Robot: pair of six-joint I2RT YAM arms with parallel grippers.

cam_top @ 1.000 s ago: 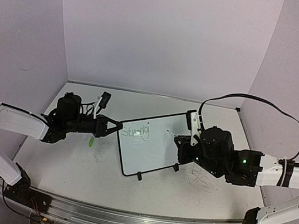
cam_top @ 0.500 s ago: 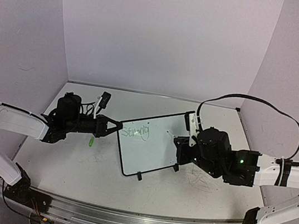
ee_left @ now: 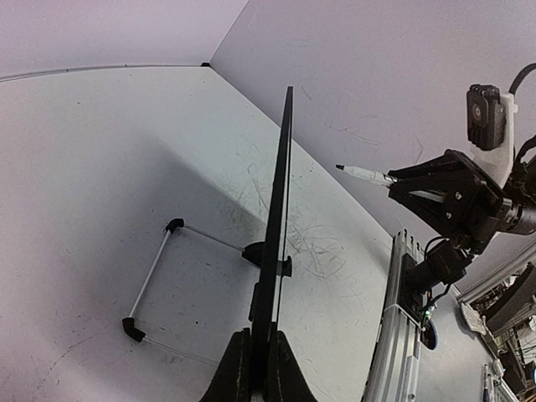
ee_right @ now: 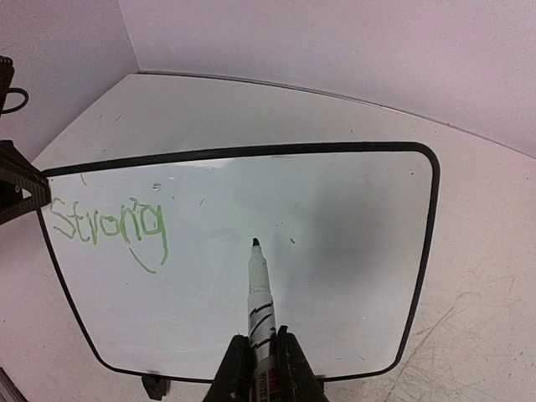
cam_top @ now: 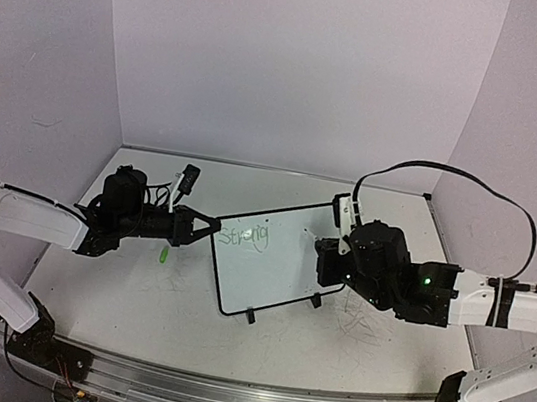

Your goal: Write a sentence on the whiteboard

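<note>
A scuffed white table (cam_top: 122,301) carries faint grey scribbles (cam_top: 363,326) on its right half. A small green object (cam_top: 164,254), too small to identify, lies on its left half. Plain pale walls (cam_top: 299,64) enclose three sides. A metal rail (cam_top: 219,394) lines the near edge.

I'm looking into a robotics lab cell.
Plain lilac walls (cam_top: 299,64) box in a scuffed white tabletop (cam_top: 133,292); left arm (cam_top: 28,218) and right arm (cam_top: 520,307) stand on a metal rail (cam_top: 220,393) at its near edge.

Scuffed white table (cam_top: 130,314) bearing whiteboard (cam_top: 268,274), green cap (cam_top: 163,255)
</note>
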